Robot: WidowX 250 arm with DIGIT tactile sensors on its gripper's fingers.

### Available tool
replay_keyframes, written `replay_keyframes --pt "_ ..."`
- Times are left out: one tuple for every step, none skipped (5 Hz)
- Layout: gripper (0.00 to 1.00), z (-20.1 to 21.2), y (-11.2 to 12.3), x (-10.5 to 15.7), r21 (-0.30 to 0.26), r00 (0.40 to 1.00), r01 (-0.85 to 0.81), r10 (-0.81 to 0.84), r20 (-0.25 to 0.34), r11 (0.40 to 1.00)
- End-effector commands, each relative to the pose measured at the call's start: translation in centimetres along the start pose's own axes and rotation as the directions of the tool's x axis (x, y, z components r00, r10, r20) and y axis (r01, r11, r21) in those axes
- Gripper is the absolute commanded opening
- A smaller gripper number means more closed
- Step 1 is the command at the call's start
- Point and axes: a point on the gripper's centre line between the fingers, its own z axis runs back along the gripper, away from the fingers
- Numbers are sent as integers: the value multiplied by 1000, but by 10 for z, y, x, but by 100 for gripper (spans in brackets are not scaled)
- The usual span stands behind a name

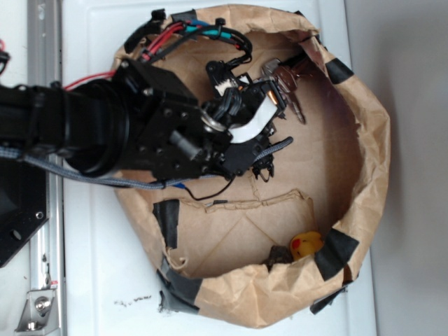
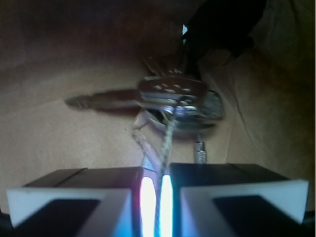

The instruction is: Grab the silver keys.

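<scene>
Inside the paper bag (image 1: 364, 140), near its far rim, the keys (image 2: 173, 96) hang just ahead of the gripper (image 2: 157, 195), linked to it by a thin wire or chain (image 2: 167, 140) that runs down into the slit between the pads. The jaws stand almost fully closed, with only a bright sliver between them, and appear to pinch that strand alone, not the key blades. Risk, as judged: the hold is slight; a smooth thin strand between flat pads could slip out under any jolt, and the swinging bunch could snag the bag's crumpled wall. The keys are shiny grey metal, flat-bladed, one head pierced with small holes. The bag is soft, creased brown paper, torn in places and patched with black tape (image 1: 339, 248). A glossy yellow duck (image 1: 306, 245) and a dark lump (image 1: 278, 256) lie side by side, at the near side.
</scene>
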Motion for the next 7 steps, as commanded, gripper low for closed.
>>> replay_keyframes --pt "0 15 0 22 -19 1000 -25 25 19 1000" --pt "0 20 3 28 -8 999 -18 18 -27 1000" --pt "0 41 11 41 16 984 4 -1 -180 1000" --pt "0 92 31 34 -240 937 86 -160 -310 967" --pt "0 142 53 35 -446 929 157 -285 -236 881" --pt "0 137 50 23 -413 932 207 -307 -192 887" --pt "0 123 37 28 -357 933 184 -277 -229 916"
